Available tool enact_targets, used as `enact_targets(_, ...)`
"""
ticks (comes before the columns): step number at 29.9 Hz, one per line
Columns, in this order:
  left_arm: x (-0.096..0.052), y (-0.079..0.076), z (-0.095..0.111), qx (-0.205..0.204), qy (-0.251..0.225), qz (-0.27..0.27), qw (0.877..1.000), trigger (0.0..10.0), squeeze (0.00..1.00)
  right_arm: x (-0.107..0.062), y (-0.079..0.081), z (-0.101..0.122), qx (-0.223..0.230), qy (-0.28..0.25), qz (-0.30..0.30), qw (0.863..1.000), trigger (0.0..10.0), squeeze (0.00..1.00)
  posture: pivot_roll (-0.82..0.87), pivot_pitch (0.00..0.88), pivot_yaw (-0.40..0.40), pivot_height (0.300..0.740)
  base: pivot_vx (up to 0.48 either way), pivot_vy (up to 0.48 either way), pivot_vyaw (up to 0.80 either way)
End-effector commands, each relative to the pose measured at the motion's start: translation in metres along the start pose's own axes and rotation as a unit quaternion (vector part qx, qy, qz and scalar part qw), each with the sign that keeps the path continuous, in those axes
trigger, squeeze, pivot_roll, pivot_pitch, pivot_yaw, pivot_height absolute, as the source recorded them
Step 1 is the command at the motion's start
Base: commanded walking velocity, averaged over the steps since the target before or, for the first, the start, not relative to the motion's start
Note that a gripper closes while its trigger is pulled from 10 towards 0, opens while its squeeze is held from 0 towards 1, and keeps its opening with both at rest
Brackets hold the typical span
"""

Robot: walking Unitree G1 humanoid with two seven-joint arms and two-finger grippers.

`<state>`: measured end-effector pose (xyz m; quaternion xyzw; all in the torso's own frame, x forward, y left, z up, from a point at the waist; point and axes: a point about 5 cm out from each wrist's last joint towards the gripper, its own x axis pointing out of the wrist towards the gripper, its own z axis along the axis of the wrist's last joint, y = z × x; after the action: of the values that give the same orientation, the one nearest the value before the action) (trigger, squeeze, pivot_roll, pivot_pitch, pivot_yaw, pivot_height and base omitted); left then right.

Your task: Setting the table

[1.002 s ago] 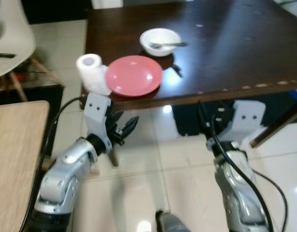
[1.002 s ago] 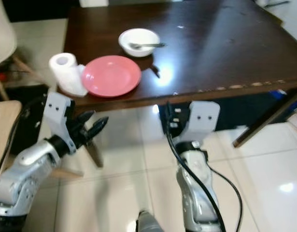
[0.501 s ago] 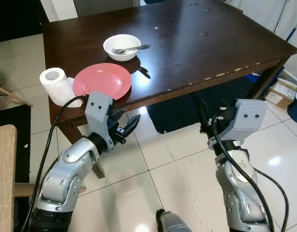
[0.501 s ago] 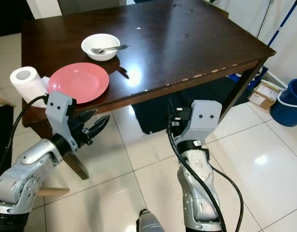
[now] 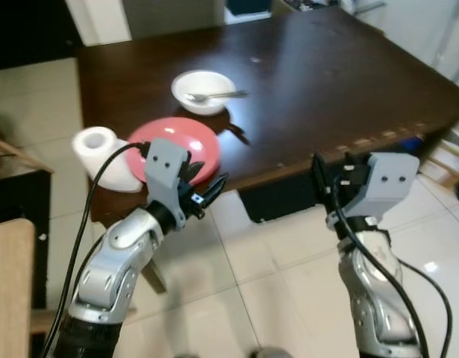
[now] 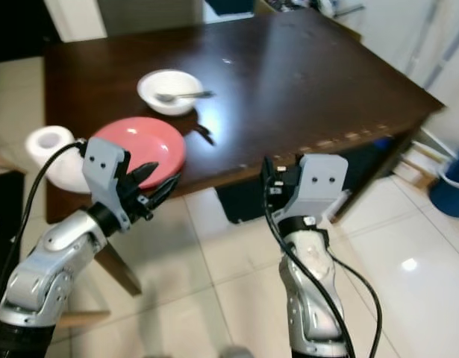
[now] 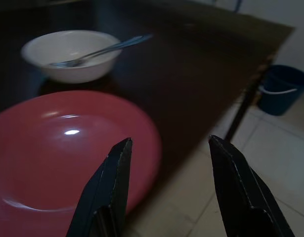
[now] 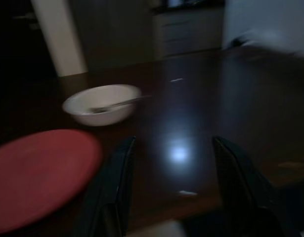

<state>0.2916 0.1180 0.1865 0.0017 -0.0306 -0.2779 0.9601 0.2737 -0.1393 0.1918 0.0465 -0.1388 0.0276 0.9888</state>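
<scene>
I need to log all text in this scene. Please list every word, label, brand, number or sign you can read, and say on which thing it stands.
None: no readable text stands on anything here.
The pink plate, white bowl, paper roll and dark table carry no visible print.
The box by the table's far leg is too blurred to tell.

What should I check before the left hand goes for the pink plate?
1. Left hand fingers open: ok.
2. Left hand lined up with the pink plate: ok, the plate's edge sits between the fingers in the wrist view.
3. Plate top free: ok, nothing lies on it.
4. White bowl with its fork apart from the plate: ok.
5. Paper roll off the plate: cannot tell, they look very close.
6. Right hand empty: ok.
</scene>
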Motion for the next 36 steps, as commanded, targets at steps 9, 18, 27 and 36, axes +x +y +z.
enact_targets(9,0.001,-0.006,-0.002,0.006,-0.005,-0.014,1.0,10.0,0.0,-0.003,-0.011,-0.006,-0.013,0.015,-0.017,1.0,10.0,0.0,-0.19,0.103,0.1,0.74,0.48,0.0,0.0)
enact_targets(18,-0.003,-0.013,0.009,0.037,-0.021,-0.069,0.997,10.0,0.0,-0.005,-0.028,-0.007,-0.006,0.023,-0.038,0.999,10.0,0.0,-0.19,0.107,0.1,0.74,0.157,0.0,0.0)
enact_targets(27,-0.013,0.0,0.027,0.082,-0.018,-0.108,0.991,10.0,0.0,-0.01,-0.025,-0.012,0.003,0.058,0.0,0.998,10.0,0.0,-0.19,0.111,0.103,0.74,0.0,0.0,0.0)
enact_targets(36,-0.02,0.012,0.048,0.172,-0.001,-0.164,0.971,10.0,0.0,-0.028,-0.038,-0.022,0.02,0.12,-0.005,0.993,10.0,0.0,-0.18,0.118,0.101,0.74,0.0,0.0,0.0)
